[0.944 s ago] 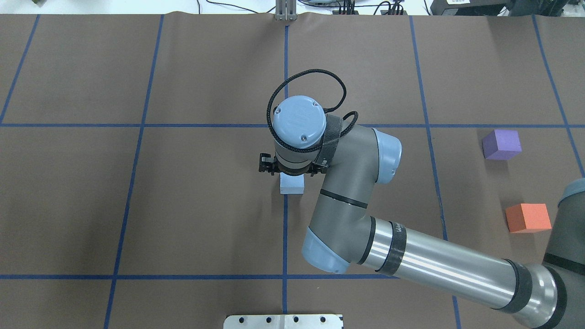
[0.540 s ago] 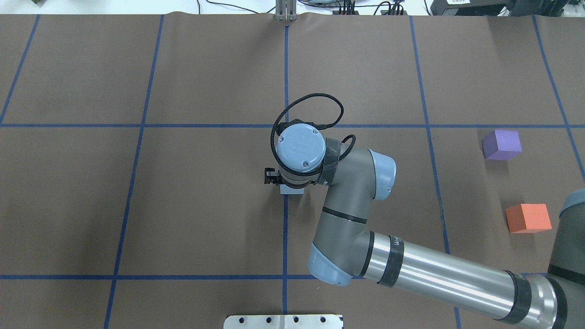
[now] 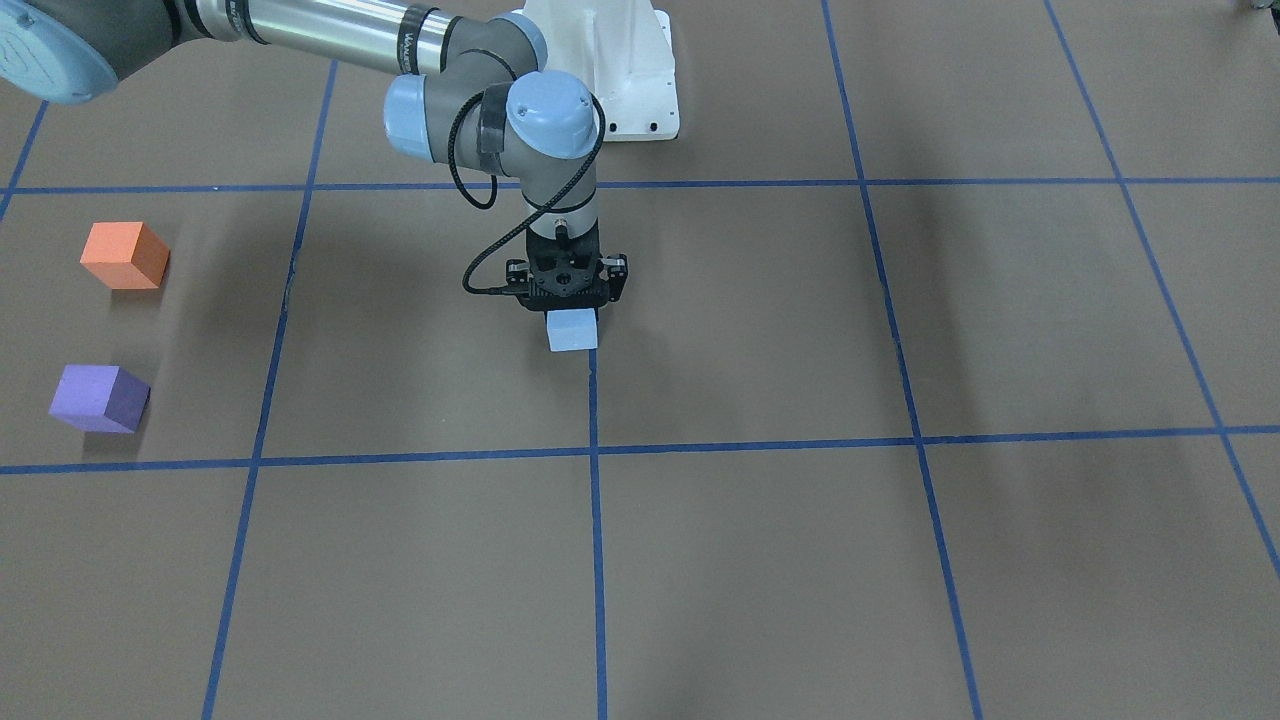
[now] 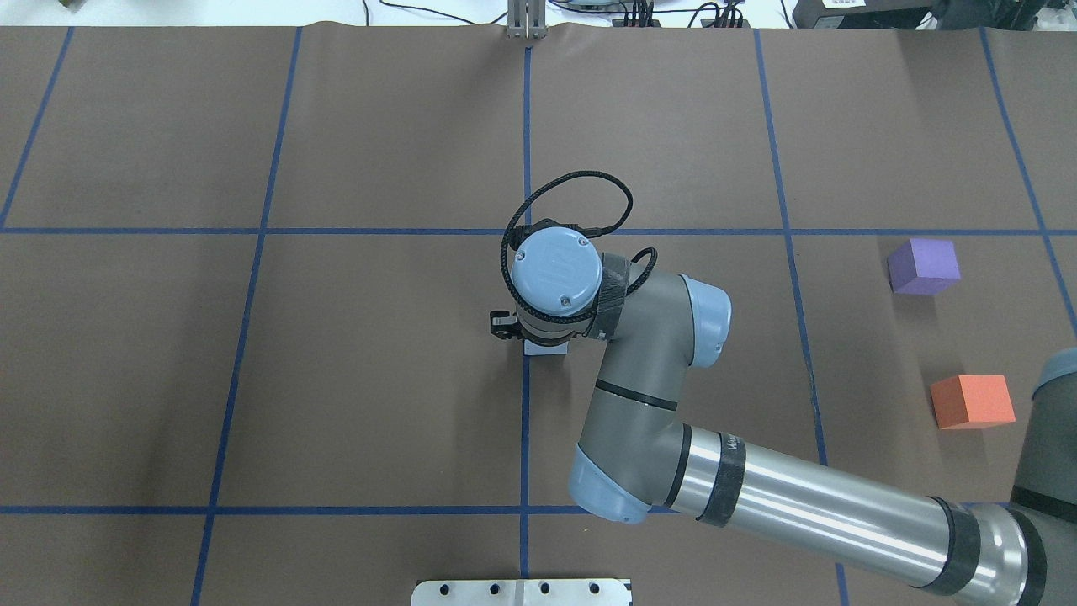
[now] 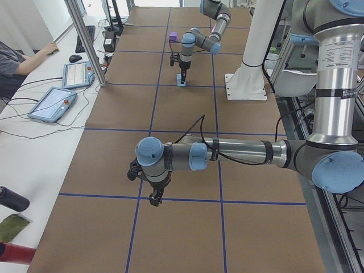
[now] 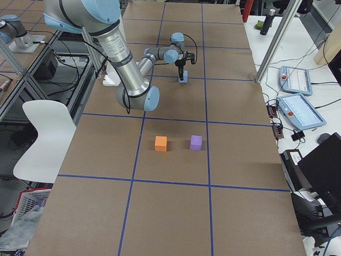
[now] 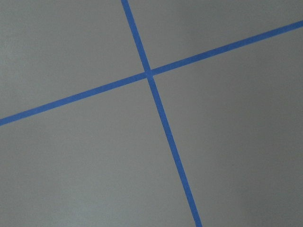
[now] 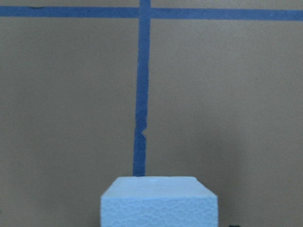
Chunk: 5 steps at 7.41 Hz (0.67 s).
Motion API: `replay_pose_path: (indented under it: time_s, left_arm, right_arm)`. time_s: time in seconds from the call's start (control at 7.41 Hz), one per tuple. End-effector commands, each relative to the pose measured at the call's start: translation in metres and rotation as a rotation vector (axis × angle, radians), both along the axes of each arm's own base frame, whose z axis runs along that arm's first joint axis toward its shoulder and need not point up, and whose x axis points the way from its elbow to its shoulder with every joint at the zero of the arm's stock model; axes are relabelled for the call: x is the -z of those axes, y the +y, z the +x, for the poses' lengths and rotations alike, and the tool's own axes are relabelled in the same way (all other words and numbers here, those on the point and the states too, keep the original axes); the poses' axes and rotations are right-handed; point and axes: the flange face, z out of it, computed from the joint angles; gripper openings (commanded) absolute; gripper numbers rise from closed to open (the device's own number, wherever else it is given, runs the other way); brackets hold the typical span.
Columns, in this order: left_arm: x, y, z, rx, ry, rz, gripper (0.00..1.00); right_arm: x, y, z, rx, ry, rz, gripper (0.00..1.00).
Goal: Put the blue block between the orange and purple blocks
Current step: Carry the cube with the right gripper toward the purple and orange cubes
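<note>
Directly above the blue block (image 3: 573, 332) hung the right pincer (image 3: 570, 304), its black body pointing straight down and close over the block's top. I could not tell whether its fingers were apart or clamped on the block. The block was a pale, foam-like cube with square edges and a faintly dimpled side face, sitting at a blue tape line (image 3: 596, 520) on the matte brown bench (image 3: 900, 560). Well apart from the blue block, toward the robot's right, stood the orange block (image 3: 123, 255) and purple block (image 3: 98, 398), both matte cubes with a gap between them. Far from the blue block on the other side, the left pincer (image 5: 154, 197) hung over the bench; I could not tell its state.
</note>
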Motion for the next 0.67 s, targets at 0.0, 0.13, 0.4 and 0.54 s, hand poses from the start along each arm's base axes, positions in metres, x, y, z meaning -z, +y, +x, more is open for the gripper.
replay_pose_path:
  time_s: [0.0,0.13,0.4,0.54]
  left_arm:
    - [0.000,0.002,-0.008,0.019,0.001,-0.002,1.00]
    - [0.000,0.002,-0.008,0.019,0.001,-0.002,1.00]
    - [-0.001,0.003,-0.008,0.034,0.002,-0.018,1.00]
    - [0.006,0.002,-0.008,0.064,0.001,-0.033,1.00]
  right_arm:
    - [-0.003,-0.027,0.057,-0.028,-0.043,-0.025,0.00]
    - [-0.021,-0.039,0.108,-0.032,-0.056,-0.019,0.00]
    - [-0.058,-0.062,0.204,0.014,-0.032,0.020,0.00]
    - [-0.088,-0.076,0.256,0.024,-0.014,0.016,0.00]
